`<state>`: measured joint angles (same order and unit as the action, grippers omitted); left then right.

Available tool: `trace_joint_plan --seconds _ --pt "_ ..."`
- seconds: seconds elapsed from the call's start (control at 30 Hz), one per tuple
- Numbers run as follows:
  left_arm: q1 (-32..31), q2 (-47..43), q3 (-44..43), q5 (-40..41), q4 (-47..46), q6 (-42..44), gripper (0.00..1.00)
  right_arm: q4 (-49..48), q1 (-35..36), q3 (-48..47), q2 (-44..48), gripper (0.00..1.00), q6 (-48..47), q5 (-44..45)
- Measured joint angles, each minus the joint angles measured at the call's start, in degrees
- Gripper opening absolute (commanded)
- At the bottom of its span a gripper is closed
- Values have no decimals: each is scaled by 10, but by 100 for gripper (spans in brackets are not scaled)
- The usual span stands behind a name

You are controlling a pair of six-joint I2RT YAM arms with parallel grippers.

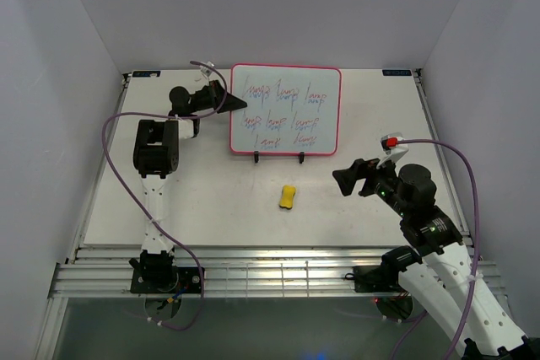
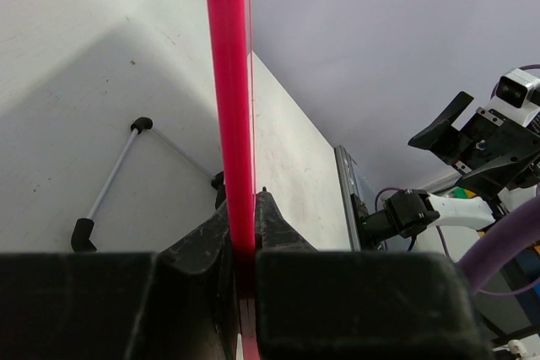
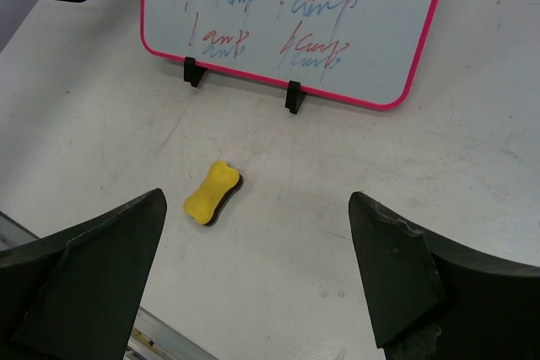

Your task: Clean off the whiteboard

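Note:
The whiteboard, white with a pink-red frame and red and blue scribbles, stands on a black wire stand at the table's back centre. It also shows in the right wrist view. My left gripper is shut on the board's left edge; in the left wrist view the red frame runs between its jaws. The yellow eraser lies on the table in front of the board, also in the right wrist view. My right gripper is open and empty, above the table right of the eraser.
The black wire stand's feet stick out under the board; its rear legs show in the left wrist view. White walls enclose the table on three sides. A metal rail runs along the near edge.

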<state>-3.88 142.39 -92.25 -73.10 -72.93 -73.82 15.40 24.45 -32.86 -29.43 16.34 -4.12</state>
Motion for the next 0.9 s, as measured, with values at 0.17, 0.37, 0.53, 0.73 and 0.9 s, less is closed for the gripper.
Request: trace_joint_plan --seconds 0.17,0.37,0.53,0.73,0.9 --pt "-13 -11 0 9 3 3 0 -4 0 0 0 95 1 0" --pt "-29 -35 0 30 25 4 0 -4 0 0 2 95 2 1" --pt "-35 -52 0 43 30 -5 0 -4 0 0 2 95 2 1" --pt "-34 -147 78 80 84 20 0 -4 0 0 -4 90 12 5" --pt "-33 -324 210 143 178 89 0 12 1 0 -4 90 56 80"
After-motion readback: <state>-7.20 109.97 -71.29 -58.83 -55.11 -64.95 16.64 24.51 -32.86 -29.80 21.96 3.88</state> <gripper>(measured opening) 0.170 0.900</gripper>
